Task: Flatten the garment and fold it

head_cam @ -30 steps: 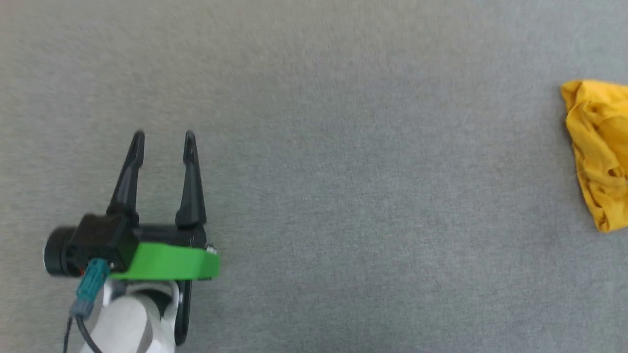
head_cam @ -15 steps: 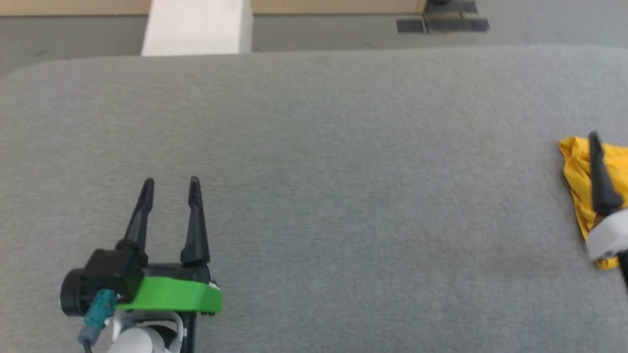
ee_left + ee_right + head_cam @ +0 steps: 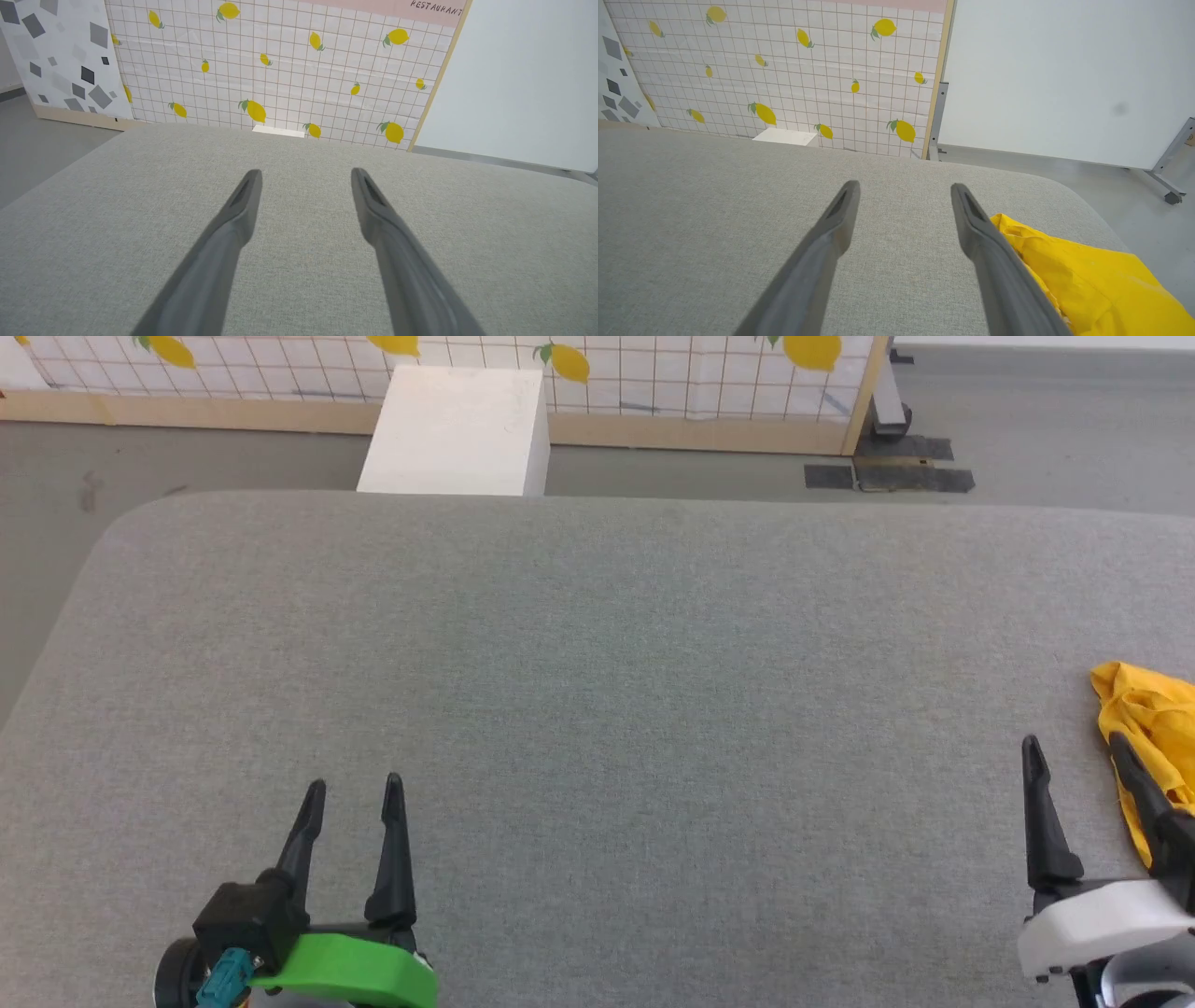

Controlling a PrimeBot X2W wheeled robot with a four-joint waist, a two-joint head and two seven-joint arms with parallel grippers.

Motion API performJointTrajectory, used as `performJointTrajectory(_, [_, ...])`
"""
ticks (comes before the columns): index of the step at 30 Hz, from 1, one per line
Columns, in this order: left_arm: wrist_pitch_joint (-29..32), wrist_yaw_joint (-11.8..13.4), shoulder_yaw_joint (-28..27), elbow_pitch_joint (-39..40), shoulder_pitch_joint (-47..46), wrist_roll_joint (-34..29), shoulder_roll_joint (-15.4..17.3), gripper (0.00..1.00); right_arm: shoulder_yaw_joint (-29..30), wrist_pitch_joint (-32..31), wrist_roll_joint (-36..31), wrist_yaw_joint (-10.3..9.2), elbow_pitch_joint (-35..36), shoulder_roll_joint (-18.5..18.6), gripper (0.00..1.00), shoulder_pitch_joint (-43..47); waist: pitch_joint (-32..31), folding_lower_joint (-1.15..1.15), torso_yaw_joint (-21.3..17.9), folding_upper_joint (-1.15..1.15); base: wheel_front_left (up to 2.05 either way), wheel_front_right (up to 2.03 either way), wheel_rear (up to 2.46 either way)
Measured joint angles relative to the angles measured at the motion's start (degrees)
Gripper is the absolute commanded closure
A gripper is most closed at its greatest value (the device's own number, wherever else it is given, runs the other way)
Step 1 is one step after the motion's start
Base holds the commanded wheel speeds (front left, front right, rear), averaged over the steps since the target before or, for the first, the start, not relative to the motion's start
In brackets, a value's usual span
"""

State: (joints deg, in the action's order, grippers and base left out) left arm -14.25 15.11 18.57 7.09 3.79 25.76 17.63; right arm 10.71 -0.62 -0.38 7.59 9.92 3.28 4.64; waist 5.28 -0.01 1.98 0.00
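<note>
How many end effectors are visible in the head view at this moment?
2. The left end effector is at lower left; the right end effector is at lower right, beside the yellow garment.

There was one table [image 3: 597,663], grey and cloth-covered. On it lay one garment [image 3: 1153,728], a single crumpled yellow heap at the table's right edge. Two grippers were over the table's near side: the left gripper [image 3: 353,784] toward its left corner and the right gripper [image 3: 1073,739] toward its right, just beside the garment. Each had two long dark fingers [image 3: 224,242], four in all. Beyond the table's far edge stood one white block [image 3: 457,429]. Farther back from the table were three upright panels: one lemon-printed panel [image 3: 653,383], one grey-diamond panel [image 3: 60,56] and one plain white board [image 3: 1064,79].
</note>
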Motion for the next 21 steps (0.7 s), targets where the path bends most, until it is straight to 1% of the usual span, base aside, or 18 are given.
performJointTrajectory(3, [-0.04, -0.47, -0.45, -1.18, 0.36, 0.44, -0.68, 0.00, 0.27, 1.24, -0.65, 0.00, -1.03, -0.23, 0.00, 0.80, -0.58, 0.00, 0.26, 0.00, 0.00, 0.00, 0.00])
performJointTrajectory(9, [-0.22, -1.03, -1.09, -2.16, 1.07, 0.53, -1.55, 0.00, 0.24, 2.27, 0.93, 0.00, -3.38, -0.26, 0.00, 1.27, -1.11, 0.00, 0.03, 0.00, 0.00, 0.00, 0.00])
performJointTrajectory(10, [-0.18, -1.00, -1.11, -2.19, 1.03, 0.53, -1.57, 1.00, 0.23, 2.31, 0.91, 0.01, -3.53, -0.27, 1.00, 1.27, -1.14, 0.00, 0.00, 0.00, 0.00, 0.00, 0.00])
performJointTrajectory(21, [0.42, -1.21, -1.48, -2.26, 0.97, 0.12, -1.71, 1.00, 0.08, 2.18, 0.90, 0.01, -3.64, -0.25, 1.00, 1.26, -1.36, 0.00, -0.11, 0.00, 0.00, 0.00, 0.00])
